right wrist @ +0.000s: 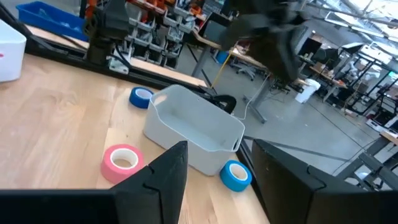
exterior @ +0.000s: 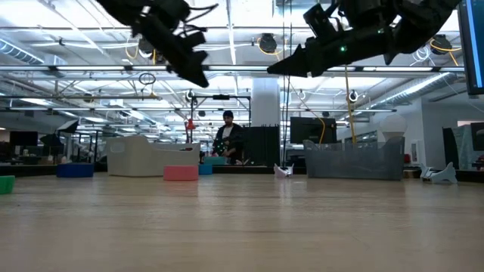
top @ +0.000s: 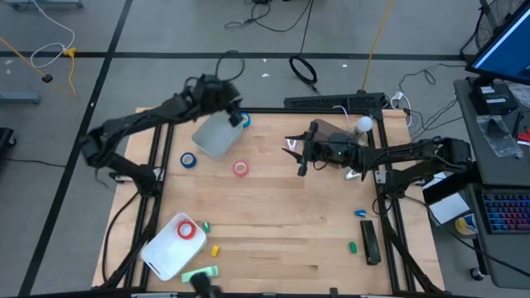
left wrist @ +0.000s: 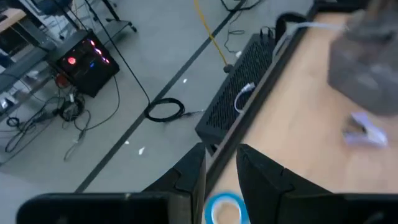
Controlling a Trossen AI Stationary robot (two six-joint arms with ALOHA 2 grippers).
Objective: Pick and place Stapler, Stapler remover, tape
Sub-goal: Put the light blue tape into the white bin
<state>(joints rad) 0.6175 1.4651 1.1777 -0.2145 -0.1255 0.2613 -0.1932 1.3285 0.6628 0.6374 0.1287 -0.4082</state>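
The grey bin (top: 217, 136) stands at the far left part of the table (top: 281, 223). 1 blue tape roll (top: 243, 120) lies just beside the bin's far corner, under the left gripper (top: 238, 116), whose fingers are spread a little around nothing. Another blue roll (top: 189, 160) is near the bin's left side, and the pink roll (top: 240, 169) lies in front of the bin. The right gripper (top: 291, 146) hangs to the right of the bin, fingers apart and empty.

Pale matt wood table (top: 281, 223), smooth opaque plastic bin (right wrist: 196, 130), glossy blue tape (right wrist: 236, 175), pink tape (right wrist: 122, 162)
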